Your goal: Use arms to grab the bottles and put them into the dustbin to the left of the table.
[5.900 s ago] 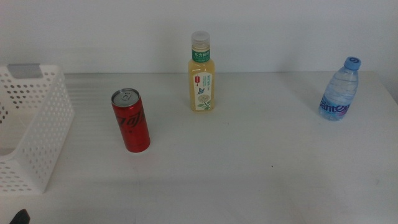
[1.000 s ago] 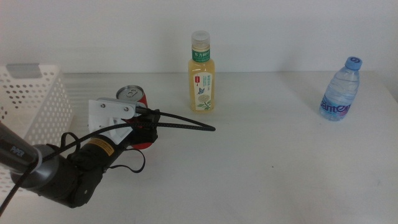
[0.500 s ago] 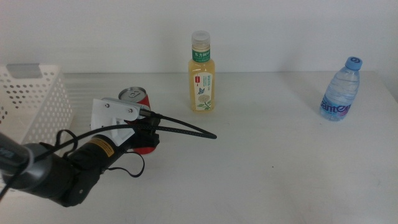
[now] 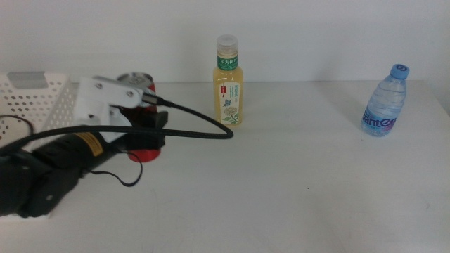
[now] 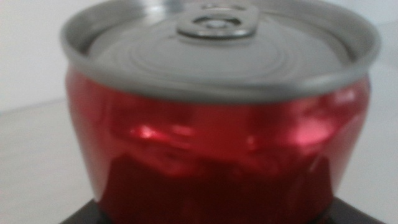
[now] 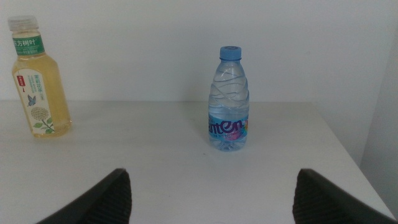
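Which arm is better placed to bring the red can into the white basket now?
Probably the left: its gripper is around the red can, near the basket. The right gripper faces the water bottle.

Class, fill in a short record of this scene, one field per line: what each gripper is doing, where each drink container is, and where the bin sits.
left gripper: shut on the red can
right gripper: open, waiting, facing the water bottle
tea bottle: upright, table's far edge
water bottle: upright, far right
dustbin: left edge, beside the can

Cola can (image 4: 143,116) mostly hidden behind left arm (image 4: 67,165); dustbin (image 4: 35,105) edge-cropped.
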